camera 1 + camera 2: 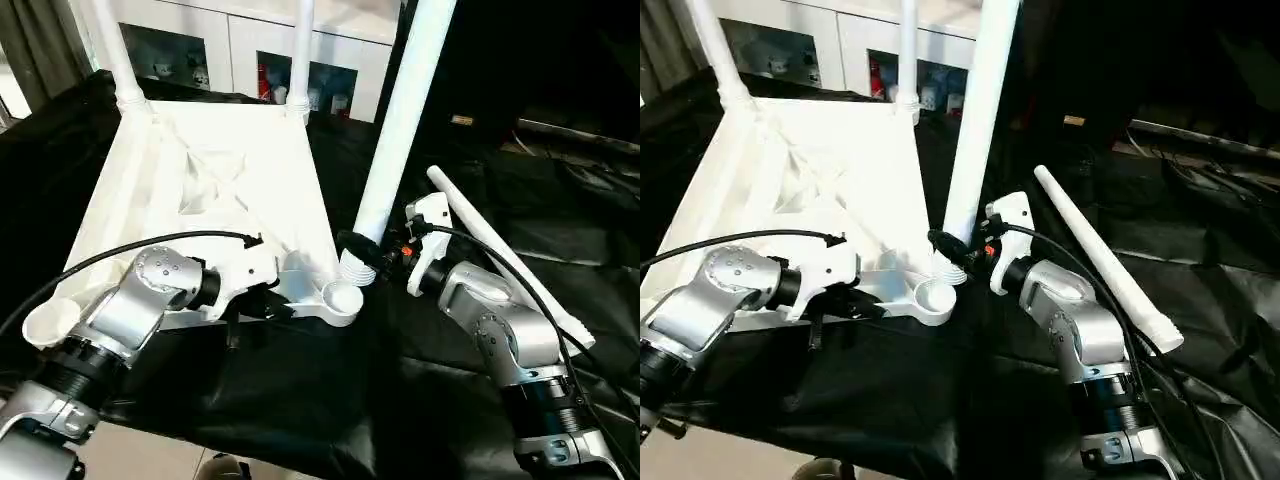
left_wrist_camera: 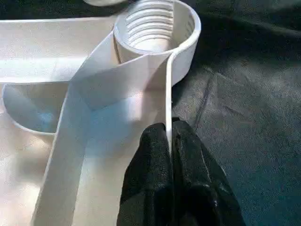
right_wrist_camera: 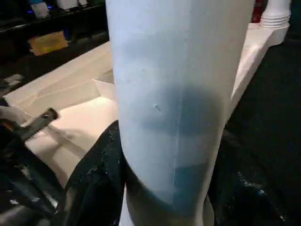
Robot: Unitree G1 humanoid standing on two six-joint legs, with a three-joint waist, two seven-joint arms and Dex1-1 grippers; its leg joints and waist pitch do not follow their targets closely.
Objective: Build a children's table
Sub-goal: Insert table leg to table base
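The tabletop is lying upside down on the black-draped work table, taking up the left and centre of the head views. Two legs are already standing in its far corner sockets, one at the upper left and one at top centre.

The left gripper is coming in from the lower left and its black fingers are clamped together on the thin raised rim of the tabletop, right next to the near corner socket. In the left wrist view you can see the threads inside that socket, and it's sitting empty.

The right gripper is wrapped around the lower end of a third leg, gripping it tight, with dark fingers showing on both sides of the tube in the right wrist view. That leg is leaning up toward the top centre of the frame, and its ribbed bottom end is hovering just beside the empty socket, slightly right of it.

The fourth leg is lying loose on the black cloth at the right, running diagonally toward the lower right.
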